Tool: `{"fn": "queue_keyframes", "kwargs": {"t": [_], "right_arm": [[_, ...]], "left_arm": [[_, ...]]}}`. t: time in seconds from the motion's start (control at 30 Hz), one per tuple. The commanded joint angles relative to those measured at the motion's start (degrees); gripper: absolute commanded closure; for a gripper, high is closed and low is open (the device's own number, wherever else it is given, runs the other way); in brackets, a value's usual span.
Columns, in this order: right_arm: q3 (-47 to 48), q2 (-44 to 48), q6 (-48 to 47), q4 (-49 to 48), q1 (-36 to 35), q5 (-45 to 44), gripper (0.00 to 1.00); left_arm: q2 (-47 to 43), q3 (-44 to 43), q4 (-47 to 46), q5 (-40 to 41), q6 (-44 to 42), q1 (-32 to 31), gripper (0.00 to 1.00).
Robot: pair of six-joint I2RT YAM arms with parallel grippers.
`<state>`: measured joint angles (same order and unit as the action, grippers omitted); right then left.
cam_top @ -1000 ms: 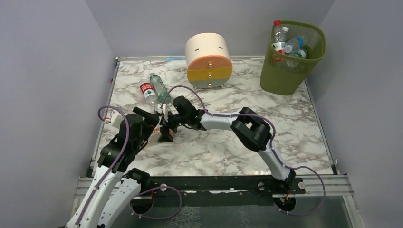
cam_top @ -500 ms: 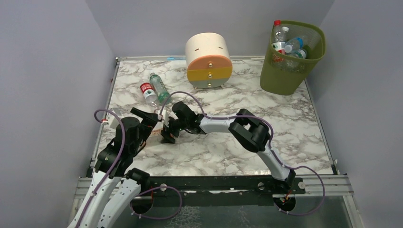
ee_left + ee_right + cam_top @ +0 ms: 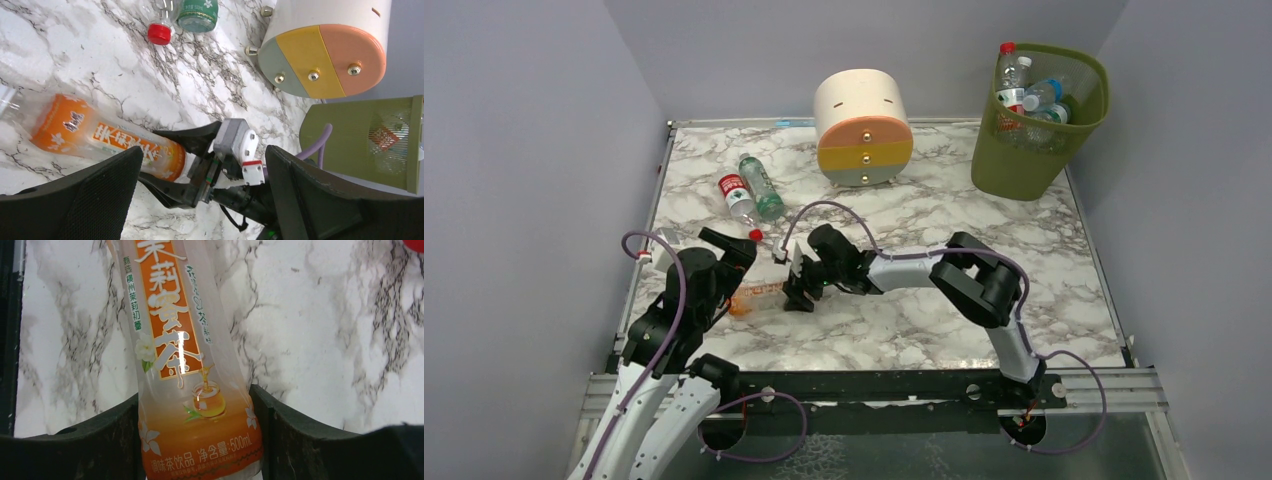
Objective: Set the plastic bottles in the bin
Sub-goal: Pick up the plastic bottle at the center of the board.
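Note:
An orange-labelled plastic bottle [image 3: 759, 297] lies on its side on the marble table, seen close in the right wrist view [image 3: 175, 340]. My right gripper [image 3: 800, 290] is shut on its base end, both fingers pressed against its sides [image 3: 197, 440]. My left gripper [image 3: 732, 255] hovers just left of it, open and empty [image 3: 205, 200], looking down at the orange bottle [image 3: 100, 135]. Two more bottles lie farther back: one red-labelled [image 3: 736, 195], one green-labelled [image 3: 762, 190]. The olive-green bin [image 3: 1024, 160] stands at the far right corner with several bottles [image 3: 1029, 95] inside.
A round cream, orange and yellow drawer unit [image 3: 864, 125] stands at the back centre, also in the left wrist view [image 3: 325, 45]. Grey walls enclose the table on three sides. The right arm stretches across the table's middle.
My right gripper has closed on the orange bottle and shifted right and nearer, pulling the bottle into view. The left arm drew back slightly to the left, still open.

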<state>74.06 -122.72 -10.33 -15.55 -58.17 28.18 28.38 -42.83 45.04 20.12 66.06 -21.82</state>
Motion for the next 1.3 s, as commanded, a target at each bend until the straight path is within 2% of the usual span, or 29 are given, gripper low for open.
{"fn": "queue_keyframes", "kwargs": {"t": [0.0,0.23,0.43,0.77,0.97,1.27], "right_arm": [[-5.36,6.97,0.86,-1.03,-0.44,-4.80,0.47],[-10.03,14.05,0.83,2.19,-0.45,-9.89,0.48],[-13.00,19.46,1.79,5.33,-0.36,-16.06,0.48],[-15.73,25.82,6.31,12.09,1.74,-26.77,0.47],[-16.80,31.24,9.59,17.09,5.39,-30.19,0.46],[-15.08,40.21,14.74,25.11,11.00,-32.82,0.46]], "left_arm": [[-1.01,0.52,-0.64,-0.96,-0.97,0.03,0.01],[0.07,1.12,-1.60,-1.65,-1.59,0.04,0.01],[4.35,-0.17,-5.00,-4.52,-5.09,0.05,0.01],[15.37,-3.01,-19.85,-19.06,-13.85,0.03,0.01],[13.72,-0.76,-28.97,-25.08,-16.34,0.07,0.01],[14.60,2.55,-32.56,-29.13,-16.46,0.06,0.01]]}}
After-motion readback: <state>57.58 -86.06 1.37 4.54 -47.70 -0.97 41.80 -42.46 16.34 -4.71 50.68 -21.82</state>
